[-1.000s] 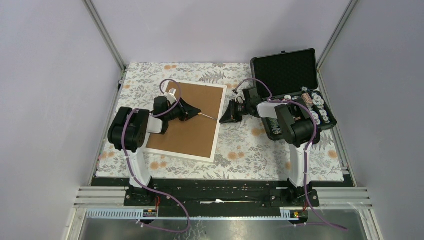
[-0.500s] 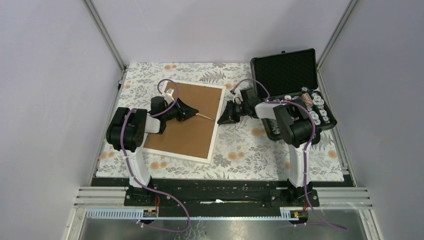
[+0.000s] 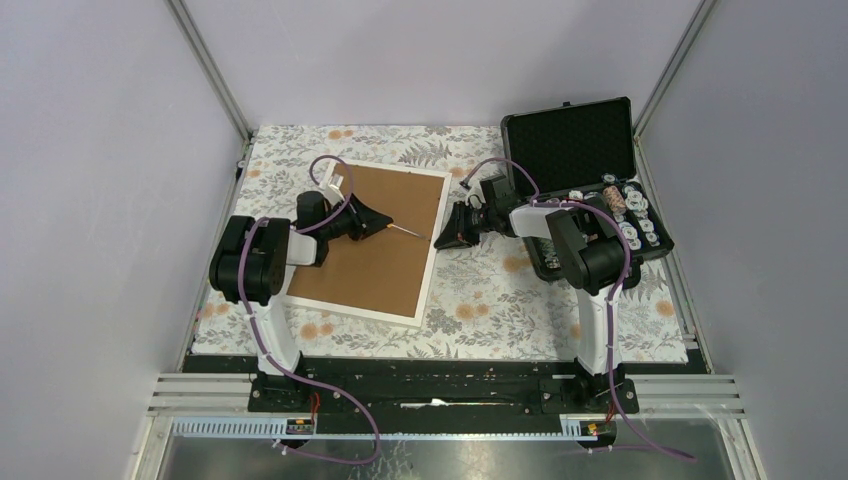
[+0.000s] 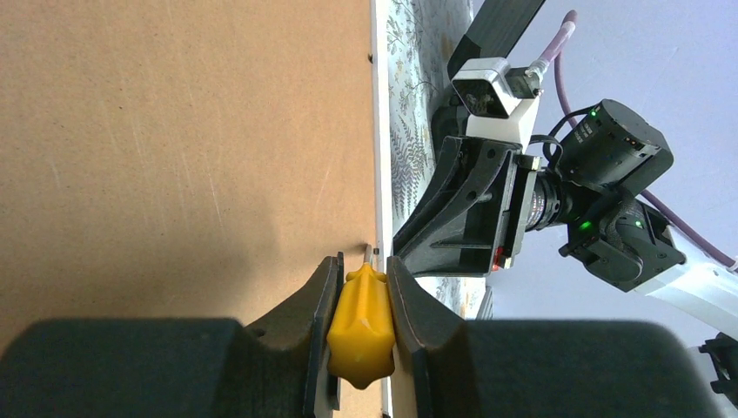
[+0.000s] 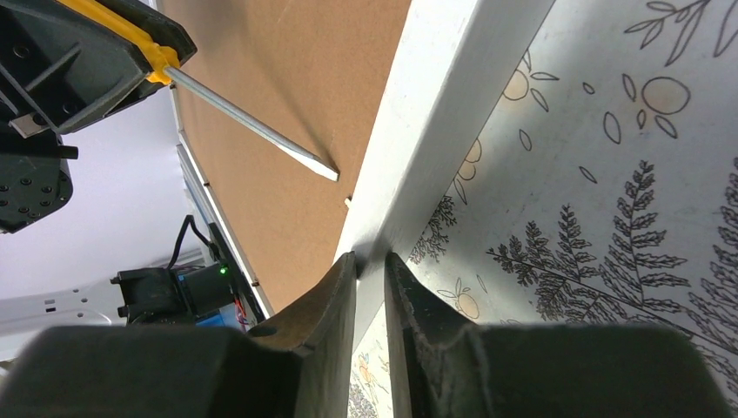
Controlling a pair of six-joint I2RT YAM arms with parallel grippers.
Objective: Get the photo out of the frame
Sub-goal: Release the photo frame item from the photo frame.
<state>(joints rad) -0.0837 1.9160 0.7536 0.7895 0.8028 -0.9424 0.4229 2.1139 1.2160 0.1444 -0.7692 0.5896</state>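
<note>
Frame [image 3: 372,272]: centre-left of top view, flat on floral cloth [image 3: 500,300], brown back up, thin white border round it, turned a little askew.
Photo: hidden, frame is face down.
L gripper [image 4: 363,270]: over upper-middle of brown back, fingers clamped on yellow handle of screwdriver [image 5: 252,122].
Screwdriver: shaft slants down twd frame's right edge; flat tip sits low over the brown board, just inside the white border. Touching or not, can't tell.
R gripper [image 5: 370,261]: at frame's right edge, centre of top view, facing the L gripper. Fingers nearly together w/ a thin gap; white border runs into that gap. Whether it pinches the edge, can't tell.
Black case [image 3: 570,145]: upper right, lid up, dark foam inside lid, small items in lower half; well apart from frame.
</note>
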